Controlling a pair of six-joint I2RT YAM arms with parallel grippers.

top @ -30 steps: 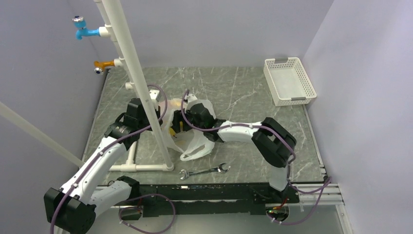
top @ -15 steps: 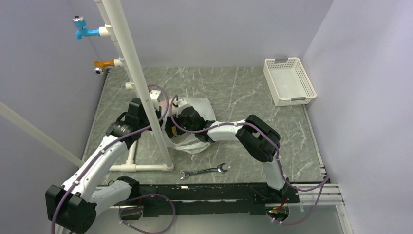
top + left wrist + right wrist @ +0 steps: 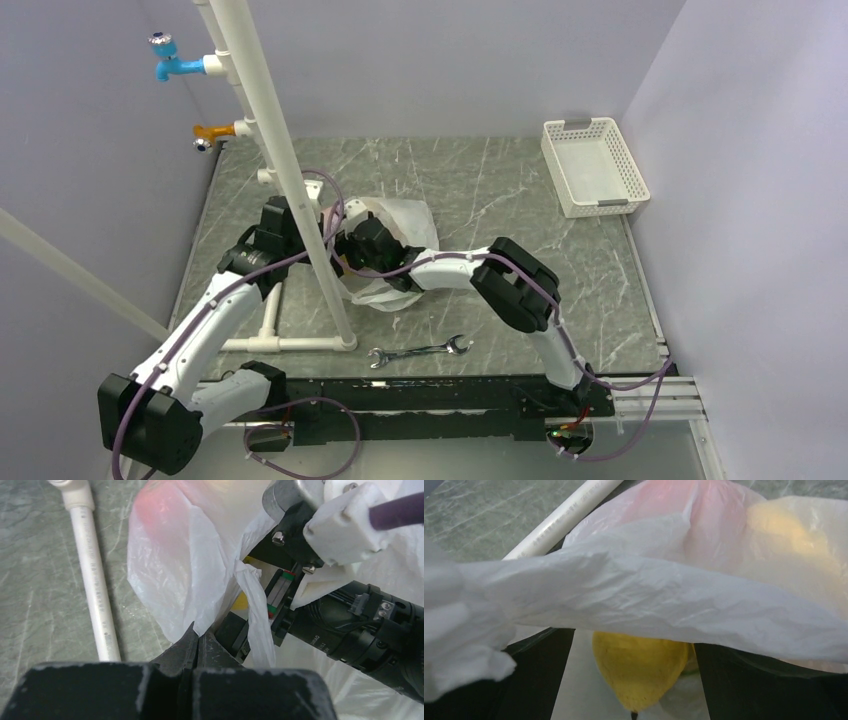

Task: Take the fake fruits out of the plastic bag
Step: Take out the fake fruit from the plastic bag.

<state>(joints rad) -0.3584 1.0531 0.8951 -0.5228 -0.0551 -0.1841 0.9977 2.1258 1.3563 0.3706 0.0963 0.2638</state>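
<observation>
Looks like a robotics lab test cell to me, not anyone's home or kitchen. Plain pale walls (image 3: 450,60) box in a marble-look worktop (image 3: 500,190) on three sides, like a purpose-built booth. Two white-and-black robot arms, left arm (image 3: 205,325) and right arm (image 3: 520,290), are bolted to a black mounting rail (image 3: 440,395) along the near edge. The props look staged too: a white PVC pipe frame (image 3: 280,150) carrying a blue tap (image 3: 170,62) and an orange tap (image 3: 212,133) plumbed to nothing, a white lattice basket (image 3: 557,170) parked in the far corner, and a lone wrench (image 3: 420,352).
</observation>
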